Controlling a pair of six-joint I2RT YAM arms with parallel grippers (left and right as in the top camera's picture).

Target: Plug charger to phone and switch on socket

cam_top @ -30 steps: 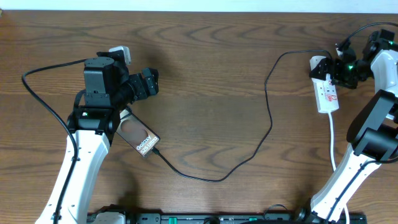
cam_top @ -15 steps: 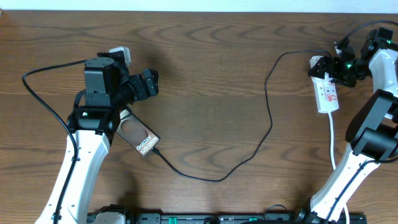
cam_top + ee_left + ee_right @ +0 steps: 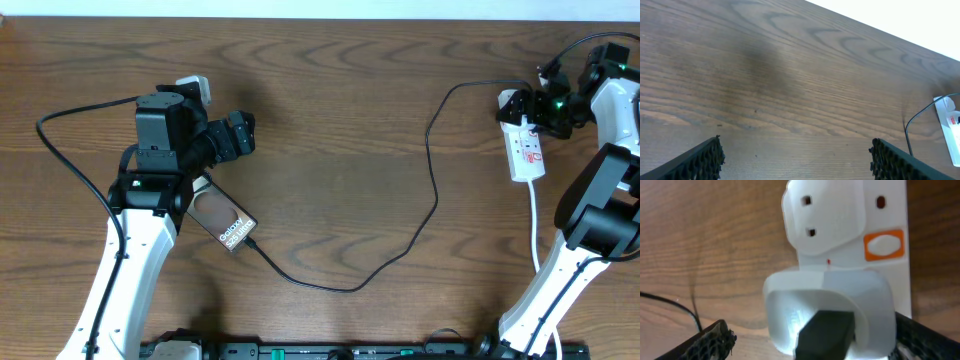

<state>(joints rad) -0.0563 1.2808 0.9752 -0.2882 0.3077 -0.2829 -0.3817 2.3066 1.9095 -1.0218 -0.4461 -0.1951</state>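
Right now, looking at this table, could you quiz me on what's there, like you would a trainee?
1. True or false: the phone lies right beside the socket.
2. Which sits nearer the right hand: A, the phone; B, the socket?
3. What colour is the charger cable?
Key: 1 false, they lie far apart; 2 B; 3 black.

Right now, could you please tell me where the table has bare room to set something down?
Widest bare table lies between the left arm and the charger loop. A smaller patch sits between that loop and the white cord. Crowded: around the phone, and at the socket under the right end effector.
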